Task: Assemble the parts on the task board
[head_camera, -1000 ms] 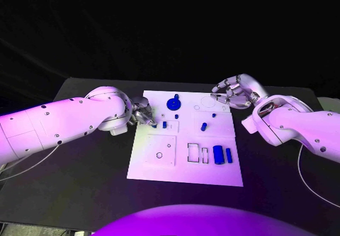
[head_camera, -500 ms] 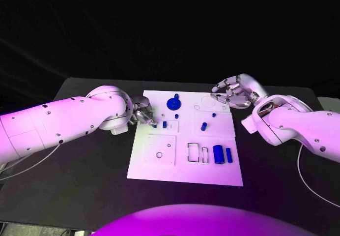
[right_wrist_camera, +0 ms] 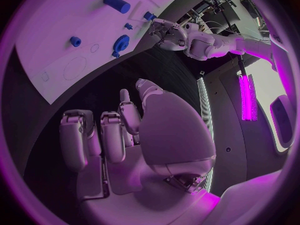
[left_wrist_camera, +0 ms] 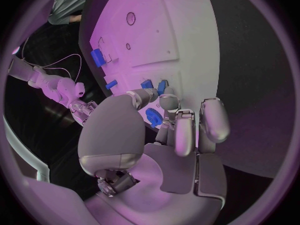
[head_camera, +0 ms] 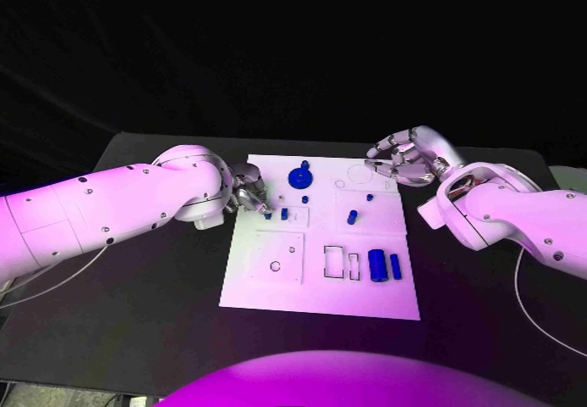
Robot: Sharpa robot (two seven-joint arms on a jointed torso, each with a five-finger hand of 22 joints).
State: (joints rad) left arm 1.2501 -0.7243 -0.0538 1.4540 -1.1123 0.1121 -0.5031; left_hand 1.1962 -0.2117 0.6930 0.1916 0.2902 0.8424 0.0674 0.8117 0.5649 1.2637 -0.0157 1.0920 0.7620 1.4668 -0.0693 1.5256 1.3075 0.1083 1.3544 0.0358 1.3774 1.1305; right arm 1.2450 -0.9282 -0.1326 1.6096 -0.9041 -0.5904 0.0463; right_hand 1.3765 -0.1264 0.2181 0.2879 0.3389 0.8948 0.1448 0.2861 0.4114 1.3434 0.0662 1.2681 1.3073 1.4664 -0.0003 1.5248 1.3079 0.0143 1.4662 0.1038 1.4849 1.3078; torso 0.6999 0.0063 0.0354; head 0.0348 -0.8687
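We judge the chief risk to be at our left hand (head_camera: 248,197), whose fingertips (left_wrist_camera: 164,99) crowd together over the small blue pegs (head_camera: 284,214) at the left edge of the task board (head_camera: 279,288); we cannot tell whether they pinch one, and a skewed push could jam or tip a peg beside its hole. Our right hand (head_camera: 404,161) hovers at the board's far right corner, fingers curled in on nothing. Two blue cylinders lie on the board's surface, with two outlined slots beside them unfilled, and the blue round part (head_camera: 299,179) sits near its far edge.
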